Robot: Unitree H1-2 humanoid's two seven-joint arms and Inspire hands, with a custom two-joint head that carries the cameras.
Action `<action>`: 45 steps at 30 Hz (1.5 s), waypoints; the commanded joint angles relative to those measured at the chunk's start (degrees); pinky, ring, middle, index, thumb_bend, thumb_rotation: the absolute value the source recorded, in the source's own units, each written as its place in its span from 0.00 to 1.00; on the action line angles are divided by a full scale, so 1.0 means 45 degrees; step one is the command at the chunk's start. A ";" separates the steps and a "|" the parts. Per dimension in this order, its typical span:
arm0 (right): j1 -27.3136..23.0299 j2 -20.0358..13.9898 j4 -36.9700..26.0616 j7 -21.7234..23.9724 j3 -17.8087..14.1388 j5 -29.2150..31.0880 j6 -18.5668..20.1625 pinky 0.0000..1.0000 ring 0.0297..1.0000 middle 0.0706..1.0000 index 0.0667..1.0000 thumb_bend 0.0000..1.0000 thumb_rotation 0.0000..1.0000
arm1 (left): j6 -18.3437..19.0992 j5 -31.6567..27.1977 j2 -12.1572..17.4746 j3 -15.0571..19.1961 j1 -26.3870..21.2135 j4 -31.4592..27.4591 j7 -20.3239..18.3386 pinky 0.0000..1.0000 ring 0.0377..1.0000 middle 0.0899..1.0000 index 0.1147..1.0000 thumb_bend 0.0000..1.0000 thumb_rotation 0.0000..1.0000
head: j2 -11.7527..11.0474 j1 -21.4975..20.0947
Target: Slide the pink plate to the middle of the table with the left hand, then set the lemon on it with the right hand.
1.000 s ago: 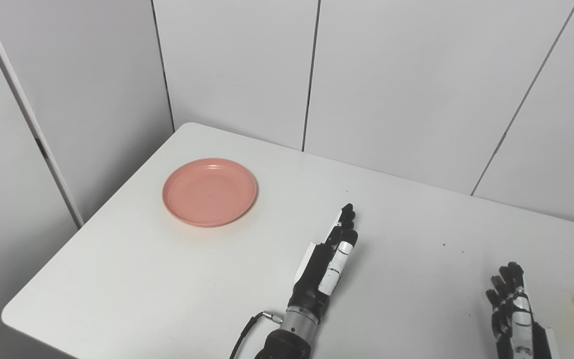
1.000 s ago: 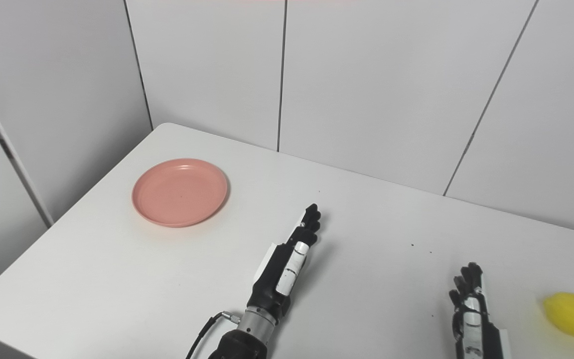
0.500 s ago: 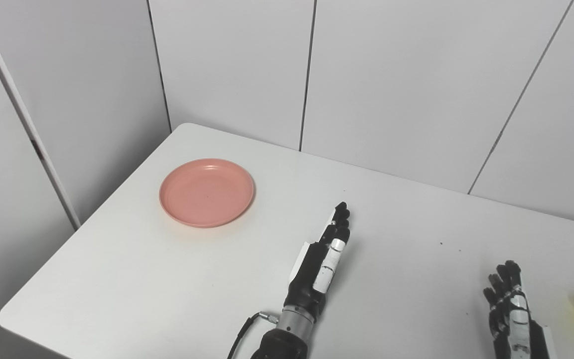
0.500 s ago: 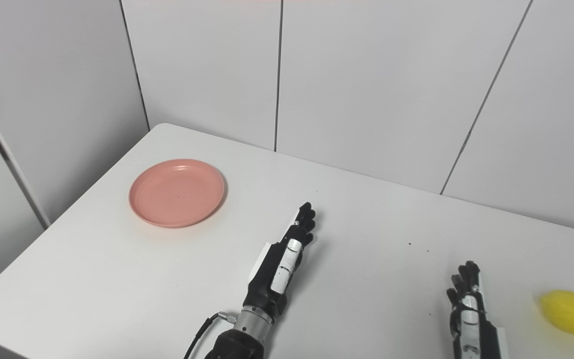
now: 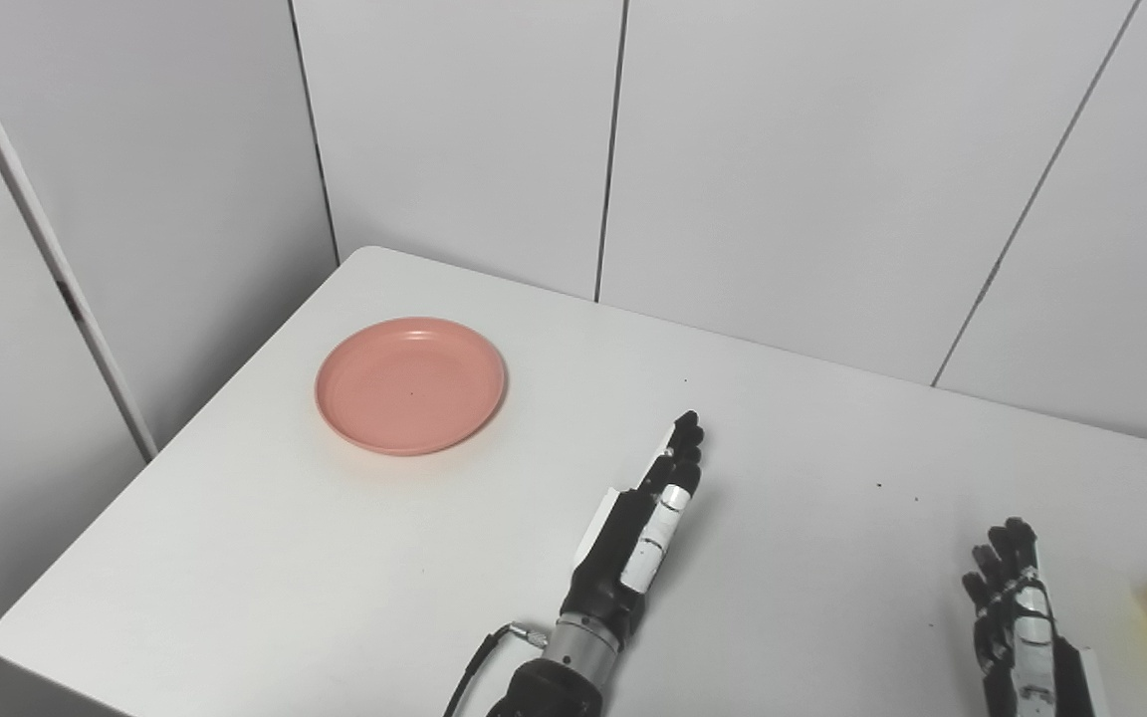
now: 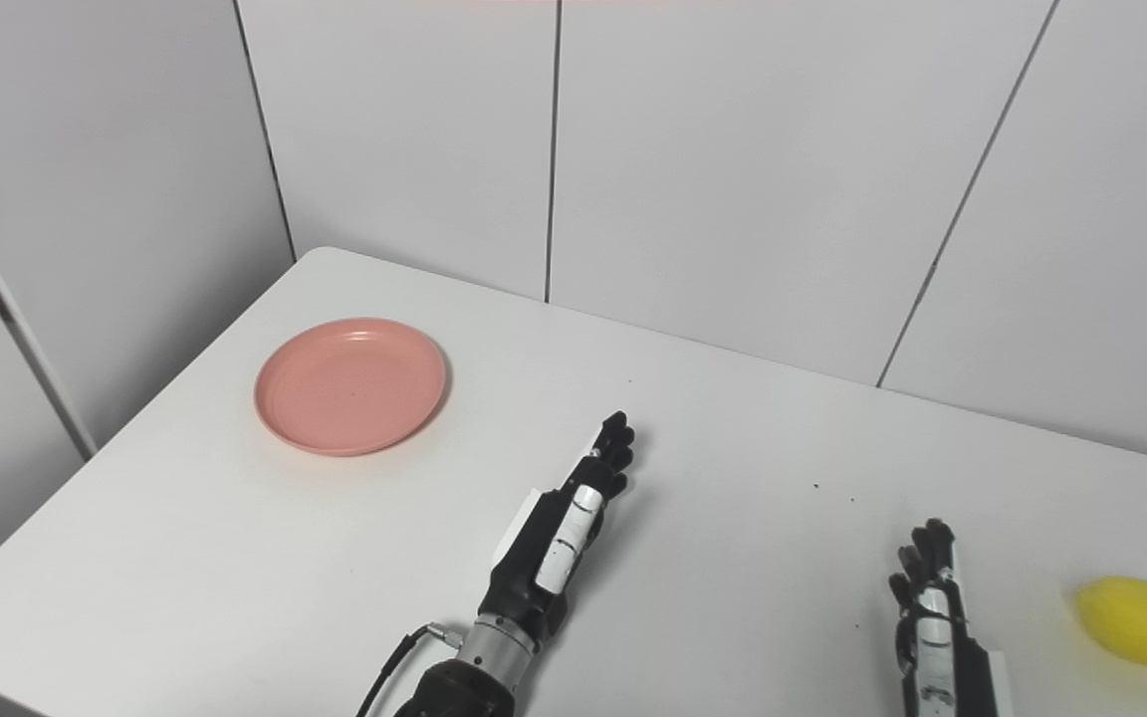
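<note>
The pink plate [image 5: 410, 384] lies empty on the white table [image 5: 265, 558], toward its far left corner. My left hand [image 5: 645, 518] is open, fingers straight, edge-on above the table's middle, well to the right of the plate and apart from it. The yellow lemon [image 6: 1140, 622] lies at the right edge of the table. My right hand [image 6: 927, 607] is open, fingers straight, low at the front, a little left of the lemon and not touching it.
White wall panels [image 5: 783, 149] stand right behind the table. The table's left edge [image 5: 165, 453] and rounded far left corner are near the plate. A few dark specks [image 5: 879, 487] dot the tabletop.
The whole picture has shifted slightly left, so the camera moved. My left hand has drawn back a little toward the front. The plate, lemon and right hand have not moved.
</note>
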 commanded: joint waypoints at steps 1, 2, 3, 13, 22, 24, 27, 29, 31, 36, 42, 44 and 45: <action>0.0007 0.0100 0.0238 0.0121 0.0004 0.0164 -0.0806 1.00 1.00 1.00 1.00 0.63 1.00 | -0.0291 0.0023 0.0096 0.0013 -0.0296 -0.0539 -0.0068 1.00 0.95 0.96 0.96 0.64 1.00 | 0.0007 -0.0018; -0.0006 0.0122 0.0258 0.0096 0.0001 0.0154 -0.0802 1.00 1.00 1.00 1.00 0.63 1.00 | -0.0318 0.0036 0.0220 0.0053 -0.0378 -0.0627 -0.0161 1.00 0.95 0.96 0.96 0.64 1.00 | 0.0028 -0.0022; -0.0013 0.0140 0.0264 0.0073 -0.0003 0.0145 -0.0790 1.00 1.00 1.00 1.00 0.63 1.00 | -0.0329 0.0035 0.0299 0.0075 -0.0428 -0.0680 -0.0217 0.99 0.95 0.96 0.96 0.64 1.00 | 0.0028 -0.0022; 0.0014 0.0328 0.0154 -0.0199 -0.0017 -0.0186 -0.0636 1.00 1.00 1.00 1.00 0.63 1.00 | 0.0936 -0.0174 0.1375 0.0955 -0.1476 -0.2009 -0.0313 0.88 0.88 0.89 0.88 0.68 1.00 | 0.0032 -0.0207; -0.0090 0.0384 0.0345 -0.0072 -0.0039 0.0032 -0.0685 1.00 1.00 1.00 1.00 0.64 1.00 | 0.3325 -0.1586 0.2217 0.2331 -0.2811 -0.2981 -0.0451 0.91 0.87 0.86 0.83 0.69 1.00 | 0.0005 -0.0128; -0.0093 0.0383 0.0378 -0.0073 -0.0037 0.0012 -0.0739 1.00 1.00 1.00 1.00 0.64 1.00 | 0.3369 -0.1607 0.2385 0.2463 -0.2964 -0.2948 -0.0413 0.89 0.86 0.85 0.82 0.70 1.00 | -0.0008 -0.0109; -0.0107 0.0362 0.0456 -0.0009 -0.0036 0.0065 -0.0788 1.00 1.00 1.00 1.00 0.64 1.00 | 0.3370 -0.1720 0.2725 0.2760 -0.3211 -0.2819 -0.0425 0.86 0.84 0.83 0.80 0.71 1.00 | -0.0025 -0.0058; -0.0112 0.0362 0.0511 0.0012 -0.0034 0.0086 -0.0839 1.00 1.00 1.00 1.00 0.65 1.00 | 0.3329 -0.1750 0.2880 0.2939 -0.3287 -0.2733 -0.0381 0.84 0.82 0.82 0.79 0.71 1.00 | -0.0040 -0.0038; -0.0109 0.0351 0.0560 0.0035 -0.0025 0.0087 -0.0918 1.00 1.00 1.00 1.00 0.65 1.00 | 0.3184 -0.1659 0.2983 0.3121 -0.3362 -0.2610 -0.0229 0.82 0.80 0.79 0.77 0.71 1.00 | -0.0059 -0.0034; -0.0070 0.0364 0.0554 0.0007 -0.0020 0.0051 -0.0893 1.00 1.00 1.00 1.00 0.65 1.00 | 0.2565 -0.1679 0.3755 0.3671 -0.3591 -0.1764 -0.0348 0.77 0.77 0.77 0.75 0.70 1.00 | -0.0154 -0.0044; -0.0102 0.0304 0.0688 0.0078 -0.0030 0.0066 -0.0985 1.00 1.00 1.00 1.00 0.65 1.00 | 0.1806 -0.1096 0.4630 0.4058 -0.3876 -0.0652 -0.0066 0.76 0.74 0.73 0.72 0.71 1.00 | -0.0196 -0.0028; -0.0101 0.0277 0.0742 0.0106 -0.0052 0.0088 -0.1053 1.00 1.00 1.00 1.00 0.65 1.00 | 0.1552 -0.0515 0.5026 0.4028 -0.3967 -0.0304 0.0043 0.82 0.76 0.74 0.73 0.71 1.00 | -0.0215 0.0000; -0.0088 0.0260 0.0745 0.0121 -0.0062 0.0111 -0.1065 1.00 1.00 1.00 1.00 0.65 1.00 | 0.1318 -0.0405 0.5175 0.4049 -0.4045 -0.0082 0.0046 0.82 0.76 0.74 0.73 0.71 1.00 | -0.0211 0.0031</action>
